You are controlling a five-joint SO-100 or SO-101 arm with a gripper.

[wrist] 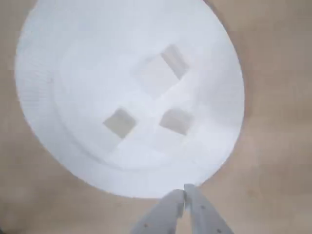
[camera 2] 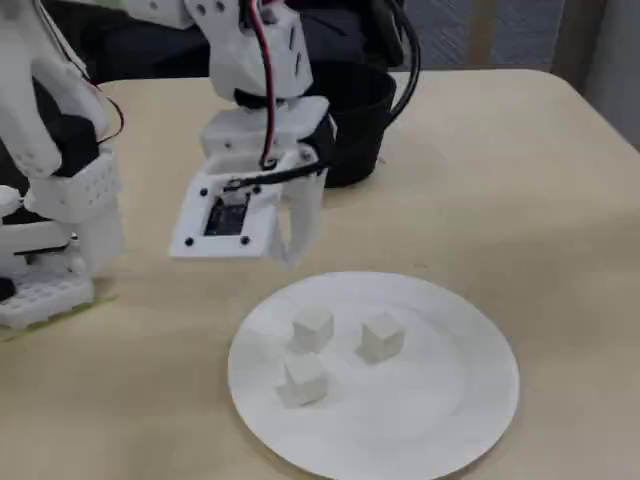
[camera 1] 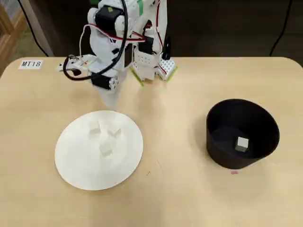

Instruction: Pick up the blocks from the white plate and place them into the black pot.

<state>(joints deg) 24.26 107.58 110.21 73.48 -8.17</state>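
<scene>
The gripper [wrist: 184, 191] hung with its fingers pressed together and nothing between them, just off the rim of the white plate [wrist: 58, 122]. Ahead of its tips in the wrist view, three blocks [wrist: 119, 122] sat clustered at the plate's middle. The fourth block [camera 1: 242, 143] lay inside the black pot [camera 1: 265, 127], well away from the gripper

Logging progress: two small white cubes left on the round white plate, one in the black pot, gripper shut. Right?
Not quite: the overhead view shows three small white cubes on the round white plate. One cube in the black pot and the shut gripper are right.
</scene>
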